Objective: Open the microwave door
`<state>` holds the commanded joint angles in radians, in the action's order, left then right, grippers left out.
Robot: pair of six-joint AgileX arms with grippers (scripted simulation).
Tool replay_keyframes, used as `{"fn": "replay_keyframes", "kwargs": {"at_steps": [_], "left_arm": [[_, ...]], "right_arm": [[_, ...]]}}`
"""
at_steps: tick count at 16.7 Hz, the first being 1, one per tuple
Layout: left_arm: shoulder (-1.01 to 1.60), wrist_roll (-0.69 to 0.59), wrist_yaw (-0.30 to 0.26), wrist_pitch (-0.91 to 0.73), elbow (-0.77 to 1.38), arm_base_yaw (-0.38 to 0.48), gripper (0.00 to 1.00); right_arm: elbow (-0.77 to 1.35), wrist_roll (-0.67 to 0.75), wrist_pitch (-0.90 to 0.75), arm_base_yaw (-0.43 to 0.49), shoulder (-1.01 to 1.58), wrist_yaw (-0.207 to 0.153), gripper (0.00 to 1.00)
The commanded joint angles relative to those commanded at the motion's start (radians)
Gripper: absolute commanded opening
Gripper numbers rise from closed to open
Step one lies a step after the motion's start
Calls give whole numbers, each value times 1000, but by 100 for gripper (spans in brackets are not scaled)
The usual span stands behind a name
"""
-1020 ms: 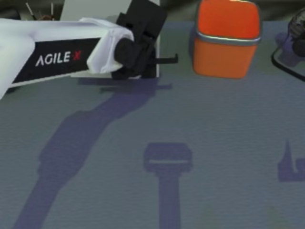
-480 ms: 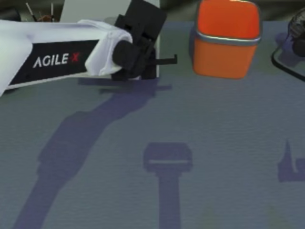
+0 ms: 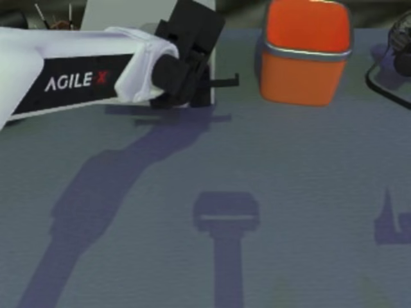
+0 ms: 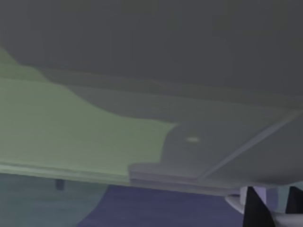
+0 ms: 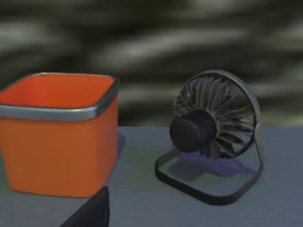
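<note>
Left gripper (image 3: 221,80) has only crept a hair lately and now sits parked, the microwave (image 3: 122,13) door (image 4: 94,127) right up against it and seemingly not swung yet, though I can't tell if it's actually clamped on anything.

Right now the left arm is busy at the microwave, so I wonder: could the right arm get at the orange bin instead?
Probably yes. The orange bin stands open-topped at the table's far edge, and the right wrist view faces it with bare table between. Only the small black fan stands beside it, off to the side.
</note>
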<state>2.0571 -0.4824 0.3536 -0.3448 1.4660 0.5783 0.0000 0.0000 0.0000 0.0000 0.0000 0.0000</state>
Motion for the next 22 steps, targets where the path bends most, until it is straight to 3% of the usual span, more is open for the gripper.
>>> {"fn": "replay_keyframes", "kwargs": {"at_steps": [10, 22], "left_arm": [[0, 0, 0, 0, 0, 0, 0], [-45, 58, -41, 45, -71, -8, 0]], "right_arm": [[0, 0, 0, 0, 0, 0, 100], [0, 0, 0, 0, 0, 0, 100]]}}
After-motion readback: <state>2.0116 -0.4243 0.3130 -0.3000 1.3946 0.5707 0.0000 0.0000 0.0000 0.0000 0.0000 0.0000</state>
